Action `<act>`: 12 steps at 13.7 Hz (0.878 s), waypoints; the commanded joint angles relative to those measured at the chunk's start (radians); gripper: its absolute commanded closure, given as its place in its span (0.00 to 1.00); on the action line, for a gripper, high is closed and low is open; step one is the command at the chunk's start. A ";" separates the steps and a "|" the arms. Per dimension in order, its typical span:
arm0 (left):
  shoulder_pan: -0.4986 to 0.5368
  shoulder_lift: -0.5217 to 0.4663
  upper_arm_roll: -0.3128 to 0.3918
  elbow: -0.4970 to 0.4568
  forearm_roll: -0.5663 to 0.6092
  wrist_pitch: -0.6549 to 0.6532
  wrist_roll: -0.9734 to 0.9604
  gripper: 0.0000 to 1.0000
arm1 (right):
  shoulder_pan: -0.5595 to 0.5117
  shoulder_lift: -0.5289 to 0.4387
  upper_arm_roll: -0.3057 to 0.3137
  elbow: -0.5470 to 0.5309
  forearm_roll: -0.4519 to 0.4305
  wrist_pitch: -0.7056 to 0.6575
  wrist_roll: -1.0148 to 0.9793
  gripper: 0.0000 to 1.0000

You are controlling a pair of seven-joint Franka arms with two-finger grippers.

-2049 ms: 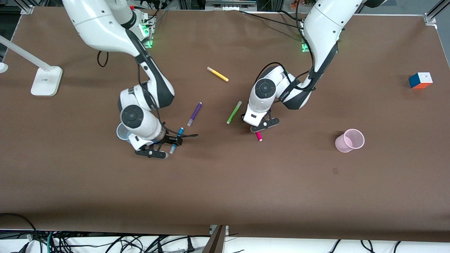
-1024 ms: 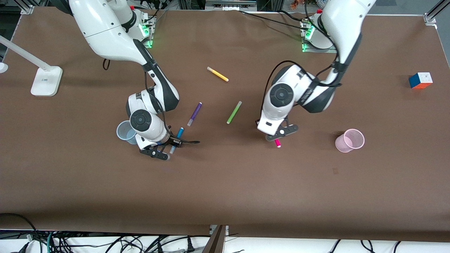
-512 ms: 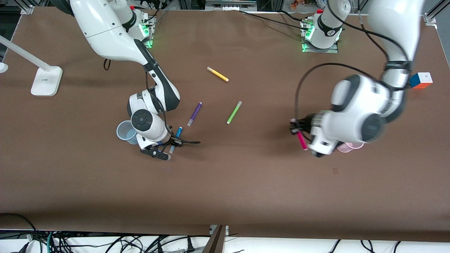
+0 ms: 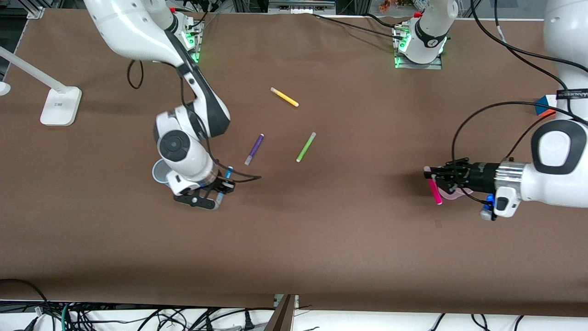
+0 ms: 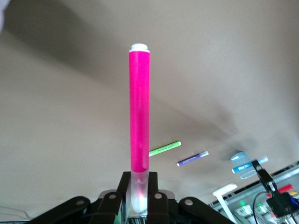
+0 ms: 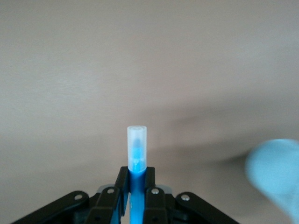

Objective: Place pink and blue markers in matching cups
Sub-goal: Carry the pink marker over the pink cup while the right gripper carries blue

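Observation:
My left gripper point(image 4: 432, 178) is shut on the pink marker point(image 4: 434, 192), holding it by its pale cap end above the table. It hangs beside the pink cup point(image 4: 452, 196), which the gripper mostly hides. In the left wrist view the marker point(image 5: 139, 116) stands between the gripper point(image 5: 139, 185) fingers. My right gripper point(image 4: 222, 187) is shut on the blue marker point(image 4: 224, 181), low over the table beside the pale blue cup point(image 4: 158, 173), which the wrist partly covers. In the right wrist view the blue marker point(image 6: 136, 149) sits in the gripper point(image 6: 136, 179), and the blue cup point(image 6: 275, 172) is a blur at the edge.
A purple pen point(image 4: 254, 149), a lime-green pen point(image 4: 306, 146) and a yellow pen point(image 4: 284, 97) lie mid-table. A colour cube point(image 4: 544, 106) sits at the left arm's end, partly hidden by the arm. A white lamp base point(image 4: 59, 106) stands at the right arm's end.
My left arm has swung from mid-table toward its own end, carrying the pink marker to the pink cup, with the wrist tilted about halfway to level. My right gripper, now holding the blue marker, shifted slightly toward the blue cup.

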 commanded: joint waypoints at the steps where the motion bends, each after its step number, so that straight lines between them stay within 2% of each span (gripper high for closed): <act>1: 0.058 0.042 -0.017 0.042 -0.062 -0.070 0.025 0.95 | 0.000 -0.110 -0.066 -0.043 -0.059 -0.120 -0.079 1.00; 3: 0.093 0.036 -0.017 0.047 -0.080 -0.142 0.025 0.95 | -0.002 -0.152 -0.101 -0.056 -0.102 -0.185 -0.079 1.00; 5: 0.138 0.040 -0.018 0.055 -0.085 -0.222 0.027 0.95 | -0.011 -0.204 -0.143 -0.131 -0.062 -0.116 -0.069 1.00; 7: 0.163 0.045 -0.018 0.052 -0.088 -0.295 0.027 0.95 | -0.011 -0.224 -0.190 -0.197 0.129 -0.047 -0.067 1.00; 10: 0.190 0.088 -0.012 0.049 -0.082 -0.325 0.028 0.94 | -0.013 -0.237 -0.236 -0.216 0.270 -0.039 -0.085 1.00; 12: 0.213 0.143 -0.012 0.050 -0.083 -0.325 0.080 0.94 | -0.034 -0.229 -0.252 -0.218 0.463 -0.047 -0.150 1.00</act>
